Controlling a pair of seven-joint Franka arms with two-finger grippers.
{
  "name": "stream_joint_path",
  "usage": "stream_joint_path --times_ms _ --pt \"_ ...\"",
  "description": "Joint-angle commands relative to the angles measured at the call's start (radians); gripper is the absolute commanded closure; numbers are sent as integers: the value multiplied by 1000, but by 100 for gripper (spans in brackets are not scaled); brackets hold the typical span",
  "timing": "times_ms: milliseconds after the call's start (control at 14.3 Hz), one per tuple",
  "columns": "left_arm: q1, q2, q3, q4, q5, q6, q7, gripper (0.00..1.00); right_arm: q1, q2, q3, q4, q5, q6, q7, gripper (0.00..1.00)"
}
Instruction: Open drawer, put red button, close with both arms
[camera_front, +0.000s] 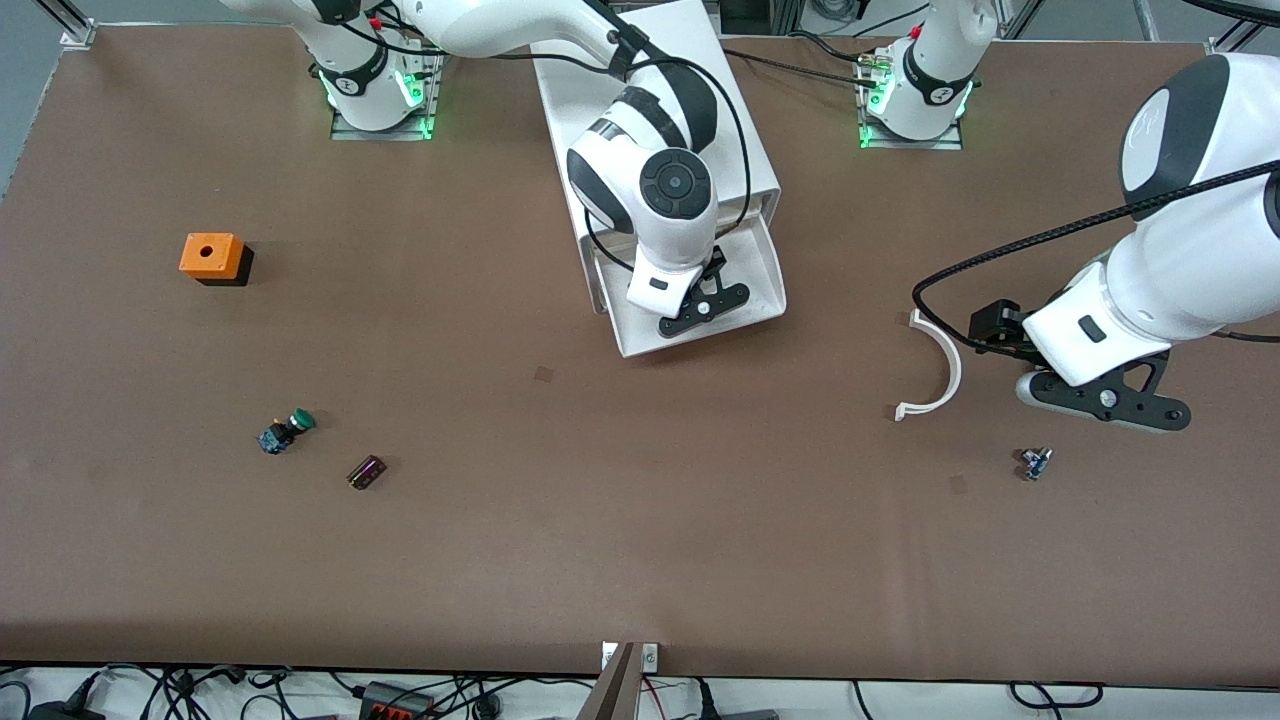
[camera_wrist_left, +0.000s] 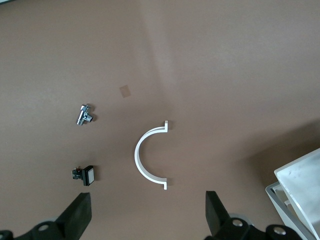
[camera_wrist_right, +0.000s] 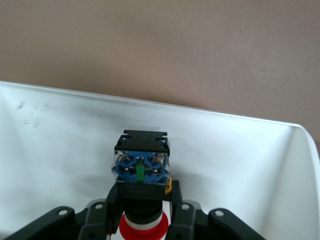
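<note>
The white cabinet (camera_front: 700, 25) lies on the table between the arm bases, with its drawer (camera_front: 765, 270) pulled open toward the front camera. My right gripper (camera_front: 705, 305) is over the open drawer and shut on the red button (camera_wrist_right: 141, 170), gripping its black body. The bluish base points at the drawer's white floor (camera_wrist_right: 225, 150) and the red cap sits between the fingers. In the front view the wrist hides the button. My left gripper (camera_front: 1105, 400) hangs open and empty over the table at the left arm's end, its fingers (camera_wrist_left: 80, 215) wide apart.
A white curved piece (camera_front: 903, 409) lies beside the left gripper, also in the left wrist view (camera_wrist_left: 150, 155). A small metal fitting (camera_front: 1036, 463) and a black switch (camera_wrist_left: 85, 175) lie near it. An orange box (camera_front: 212, 256), a green button (camera_front: 287, 430) and a small dark part (camera_front: 366, 472) lie toward the right arm's end.
</note>
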Motion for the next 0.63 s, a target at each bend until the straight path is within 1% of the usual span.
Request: stream_joint_path --times_ms 0,140,210,350,420,490,560 --pt "2 5 -3 21 22 -16 -47 0 2 12 -2 30 14 -22 18 0" --pt "2 3 -3 21 17 -16 -47 0 2 -2 -7 39 14 -38 67 0" --pt "2 3 -3 21 17 -16 -47 0 2 -17 -13 62 14 -40 101 0" --pt "2 3 -3 21 16 -16 -50 0 -27 -43 -26 92 11 -40 133 0" --pt "2 2 -3 21 14 -16 -64 0 -46 -52 -55 94 11 -38 135 0" --pt "6 -6 -13 9 3 -19 -113 0 -50 -68 -101 94 8 -31 134 0" --pt "11 -7 -21 -6 -39 -13 -153 0 -47 -77 -161 94 6 -28 131 0"
